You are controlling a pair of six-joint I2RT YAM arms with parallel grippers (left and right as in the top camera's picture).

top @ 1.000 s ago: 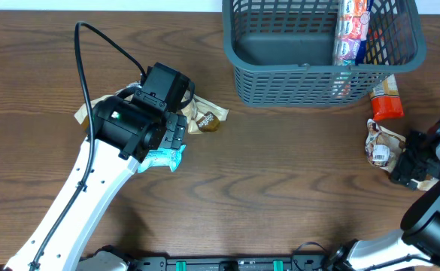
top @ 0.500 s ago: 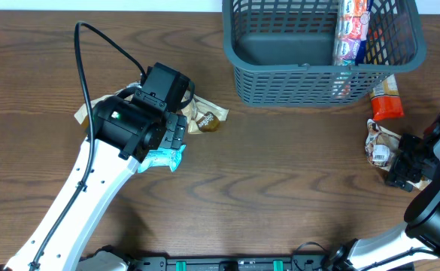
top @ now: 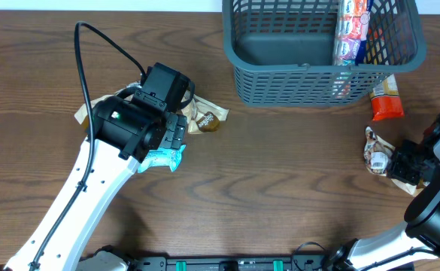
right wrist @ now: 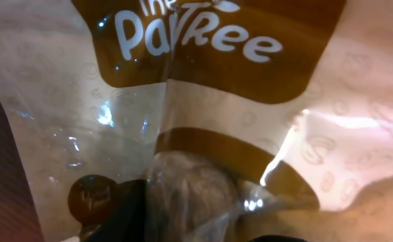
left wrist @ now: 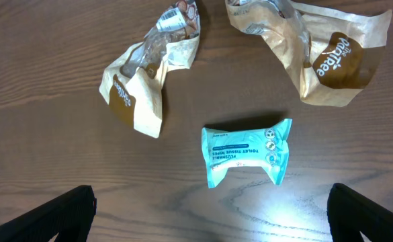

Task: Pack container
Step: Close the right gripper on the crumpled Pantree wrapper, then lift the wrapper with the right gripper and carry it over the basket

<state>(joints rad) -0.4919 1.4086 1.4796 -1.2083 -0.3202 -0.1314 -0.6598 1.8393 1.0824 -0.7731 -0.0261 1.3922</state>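
The basket (top: 280, 84) sits at the far side of the table (top: 280, 196), right of centre, with a few packets (top: 351, 30) standing against its right wall. Its walls are tall, so a bag carried low could catch the rim and fall outside.

My right gripper (top: 397, 161) is at the middle of a crinkled snack bag (top: 375, 150), well short of the basket. The bag fills that wrist's camera, and I cannot tell whether the jaws have closed on it. If they catch only a fold of film, the bag may slide free on the lift.

My left gripper (left wrist: 211, 191) hangs spread wide above a small wipes pack (left wrist: 246, 153). Closing off-centre would push it away.
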